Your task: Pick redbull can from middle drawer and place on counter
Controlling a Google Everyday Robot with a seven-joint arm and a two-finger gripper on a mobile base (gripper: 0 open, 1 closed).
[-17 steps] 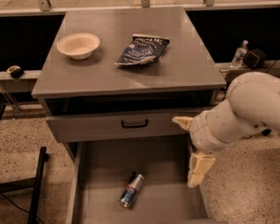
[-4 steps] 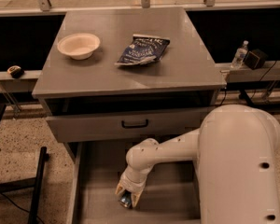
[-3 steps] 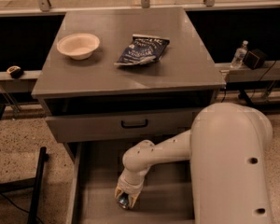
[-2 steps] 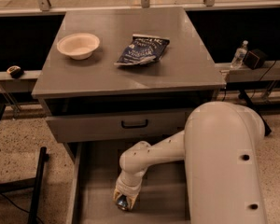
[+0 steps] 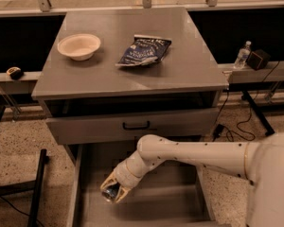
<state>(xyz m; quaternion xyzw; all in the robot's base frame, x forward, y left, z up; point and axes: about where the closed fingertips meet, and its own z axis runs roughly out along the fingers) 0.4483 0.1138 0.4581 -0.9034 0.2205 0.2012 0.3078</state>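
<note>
The middle drawer (image 5: 180, 202) is pulled out at the bottom of the view, a grey metal tray with a flat floor. My white arm reaches down into it from the right. My gripper (image 5: 113, 192) sits over the left part of the drawer floor, its tan fingers (image 5: 107, 182) closed around the redbull can (image 5: 112, 191). Only the can's shiny end shows between them. The counter (image 5: 132, 70) is the grey cabinet top above.
A cream bowl (image 5: 79, 46) and a dark blue snack bag (image 5: 143, 50) lie on the counter. A grey drawer front with a black handle (image 5: 136, 125) is below it. A small clear bottle (image 5: 242, 54) and a black box (image 5: 258, 58) stand at the right.
My arm swung from the right side of the drawer down onto the can. The gripper closed on the can and has drawn slightly left with it.
</note>
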